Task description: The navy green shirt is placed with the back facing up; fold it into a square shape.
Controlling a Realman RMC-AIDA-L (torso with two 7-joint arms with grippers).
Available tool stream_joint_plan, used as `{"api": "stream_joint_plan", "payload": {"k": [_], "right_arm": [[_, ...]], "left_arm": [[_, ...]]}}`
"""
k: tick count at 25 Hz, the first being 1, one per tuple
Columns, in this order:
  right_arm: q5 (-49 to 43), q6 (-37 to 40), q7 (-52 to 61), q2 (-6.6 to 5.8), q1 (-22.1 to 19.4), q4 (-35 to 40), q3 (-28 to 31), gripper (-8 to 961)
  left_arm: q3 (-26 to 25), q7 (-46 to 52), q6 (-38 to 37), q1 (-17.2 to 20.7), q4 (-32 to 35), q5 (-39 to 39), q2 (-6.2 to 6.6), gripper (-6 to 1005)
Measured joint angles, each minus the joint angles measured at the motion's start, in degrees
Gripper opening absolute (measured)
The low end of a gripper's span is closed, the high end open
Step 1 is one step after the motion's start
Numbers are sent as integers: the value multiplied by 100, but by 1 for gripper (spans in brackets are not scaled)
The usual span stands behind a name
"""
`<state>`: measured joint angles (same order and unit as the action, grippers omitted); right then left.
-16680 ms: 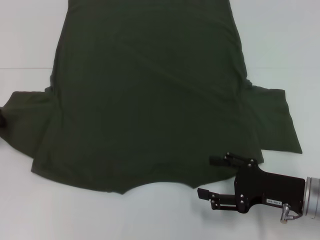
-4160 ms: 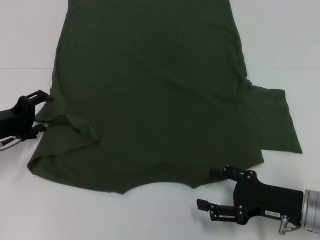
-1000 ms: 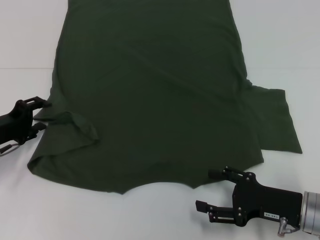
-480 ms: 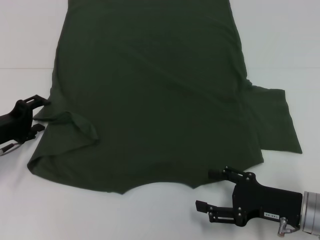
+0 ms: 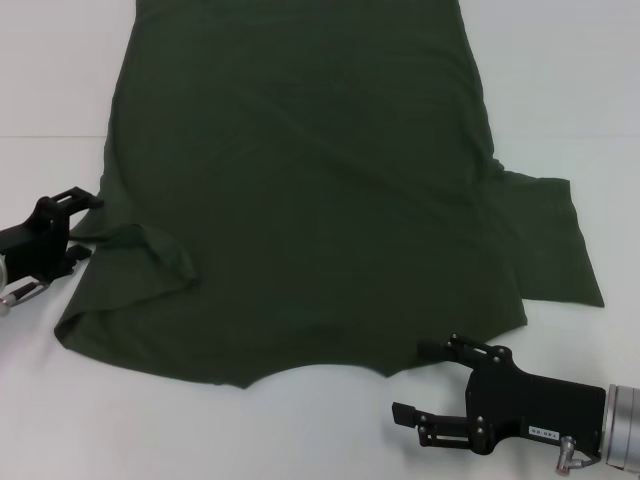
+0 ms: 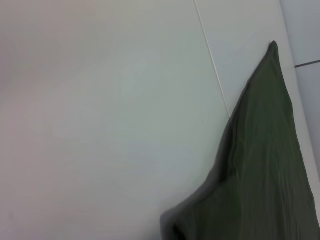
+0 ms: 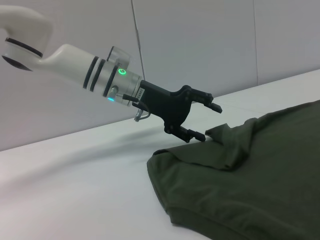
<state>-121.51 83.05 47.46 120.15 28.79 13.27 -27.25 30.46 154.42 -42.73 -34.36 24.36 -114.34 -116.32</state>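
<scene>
The navy green shirt (image 5: 300,170) lies spread flat on the white table. Its left sleeve (image 5: 140,260) is folded inward onto the body, while the right sleeve (image 5: 550,240) lies flat, sticking out. My left gripper (image 5: 78,227) stands open at the shirt's left edge, beside the folded sleeve. The right wrist view shows this left gripper (image 7: 207,122) with its lower finger touching the cloth fold (image 7: 225,140). My right gripper (image 5: 418,380) is open near the front edge, its upper finger just at the shirt's front edge. The left wrist view shows only a shirt edge (image 6: 260,175).
The white table (image 5: 60,80) surrounds the shirt, with a thin seam line (image 5: 50,136) running across it. The left arm's white forearm (image 7: 65,55) reaches in low over the table. The shirt's far end runs out of the head view.
The left sleeve, once spread out flat, now lies folded onto the body, and my left gripper has let go beside it. Over the last second the left gripper barely shifted; the right stayed put.
</scene>
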Motion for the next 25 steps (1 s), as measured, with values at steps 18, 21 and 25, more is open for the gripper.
{"api": "stream_joint_plan", "payload": {"k": [18, 21, 25], "right_arm": [[-13, 1, 0, 0, -6, 0, 0, 923], [-13, 1, 0, 0, -6, 0, 0, 923], [-13, 1, 0, 0, -6, -2, 0, 923]], "left_arm": [[22, -78, 231, -158, -56, -8, -75, 773], [18, -102, 231, -206, -72, -7, -81, 773], [18, -146, 280, -237, -81, -4, -88, 772]]}}
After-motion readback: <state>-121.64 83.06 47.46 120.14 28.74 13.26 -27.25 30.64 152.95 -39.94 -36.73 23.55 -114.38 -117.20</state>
